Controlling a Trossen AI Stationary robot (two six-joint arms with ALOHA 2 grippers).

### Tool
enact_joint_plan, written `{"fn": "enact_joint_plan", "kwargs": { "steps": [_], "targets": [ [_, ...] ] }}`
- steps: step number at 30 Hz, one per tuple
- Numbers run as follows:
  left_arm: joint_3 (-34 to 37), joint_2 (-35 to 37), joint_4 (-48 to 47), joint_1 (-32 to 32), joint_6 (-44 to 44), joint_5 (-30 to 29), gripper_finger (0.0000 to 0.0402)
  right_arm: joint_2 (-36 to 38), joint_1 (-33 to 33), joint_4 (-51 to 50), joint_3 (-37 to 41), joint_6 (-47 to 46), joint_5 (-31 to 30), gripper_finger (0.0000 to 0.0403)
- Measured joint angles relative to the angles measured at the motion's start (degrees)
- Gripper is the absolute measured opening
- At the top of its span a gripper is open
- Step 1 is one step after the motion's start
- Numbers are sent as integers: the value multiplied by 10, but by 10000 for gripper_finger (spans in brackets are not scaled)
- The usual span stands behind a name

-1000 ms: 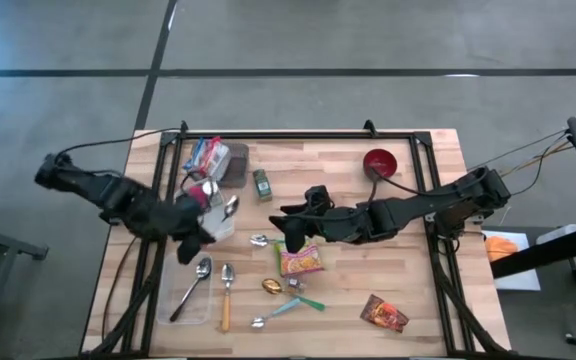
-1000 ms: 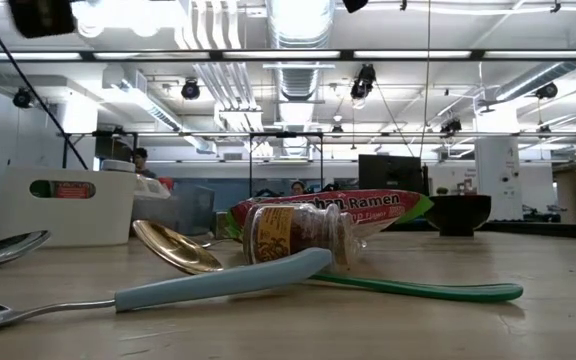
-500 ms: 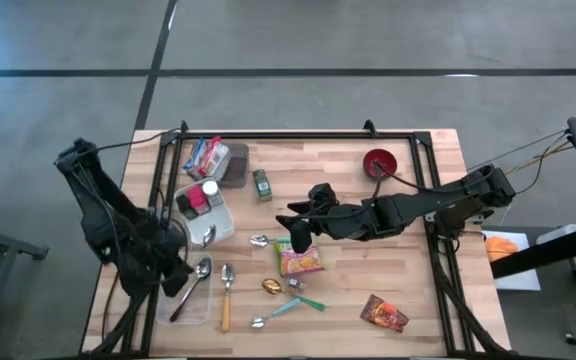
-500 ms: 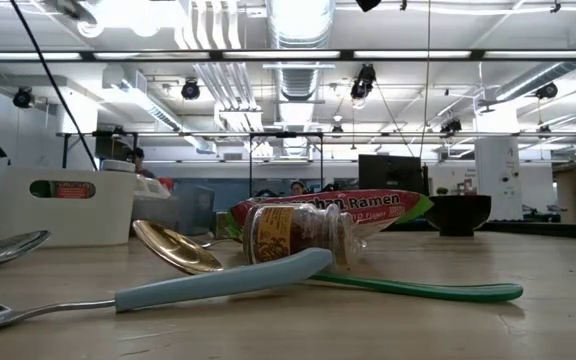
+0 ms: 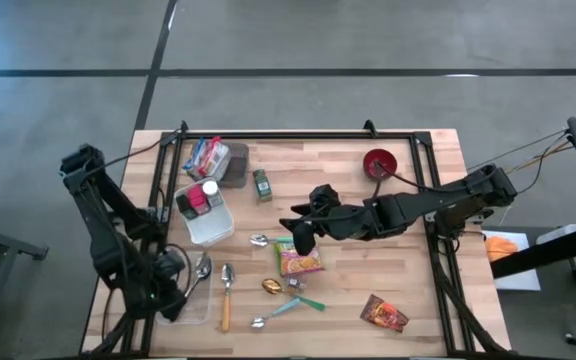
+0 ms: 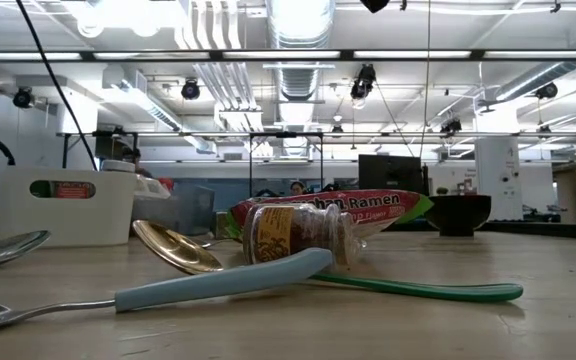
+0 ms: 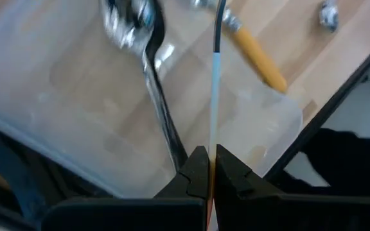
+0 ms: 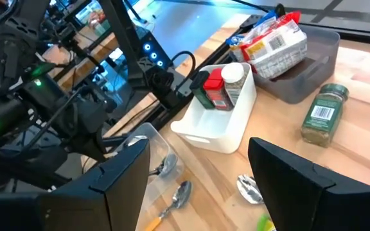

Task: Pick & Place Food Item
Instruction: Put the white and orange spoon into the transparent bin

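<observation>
The low view shows neither gripper, only things lying on the wood: a jar on its side (image 6: 298,236) with a ramen packet (image 6: 333,207) behind it, part hidden, and spoons cut off at the picture's edge. From above, the jar is too small to pick out among the utensils. The left gripper (image 7: 209,168) is folded back at the table's near left corner, its tip buried under its own arm in the high view; its wrist camera shows the two fingers closed on a thin spoon handle, above a clear plastic tray (image 7: 56,77) holding a metal spoon (image 7: 140,45). The right gripper (image 5: 301,236) reaches toward the middle of the table, its jaws spread apart and empty, with wood and spoons seen between them in its wrist view. The ramen packet (image 5: 301,260) lies flat on the table just beside that gripper, on the near side of its fingertips; the fingers do not touch it. A white bin (image 8: 220,115) with bottles stands farther off.
</observation>
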State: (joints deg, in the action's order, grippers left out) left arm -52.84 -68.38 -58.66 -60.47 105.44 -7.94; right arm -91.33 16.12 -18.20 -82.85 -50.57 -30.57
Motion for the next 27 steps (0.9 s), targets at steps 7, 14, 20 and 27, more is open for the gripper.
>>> {"fn": "enact_joint_plan", "kwargs": {
  "steps": [7, 14, 20, 27],
  "targets": [
    [27, 0, 26, -39, 106, 1, 0, 0, 0, -1, 0, 2, 7, 259],
    [49, -41, 57, -40, 115, 1, 0, 0, 0, -14, 0, 0, 7, 259],
    [73, -70, 97, -39, 112, 1, 0, 1, 0, -14, 0, 0, 7, 259],
    [125, -72, 162, -38, 105, 0, 0, 1, -3, -14, 0, -18, 7, 259]
  ]
}}
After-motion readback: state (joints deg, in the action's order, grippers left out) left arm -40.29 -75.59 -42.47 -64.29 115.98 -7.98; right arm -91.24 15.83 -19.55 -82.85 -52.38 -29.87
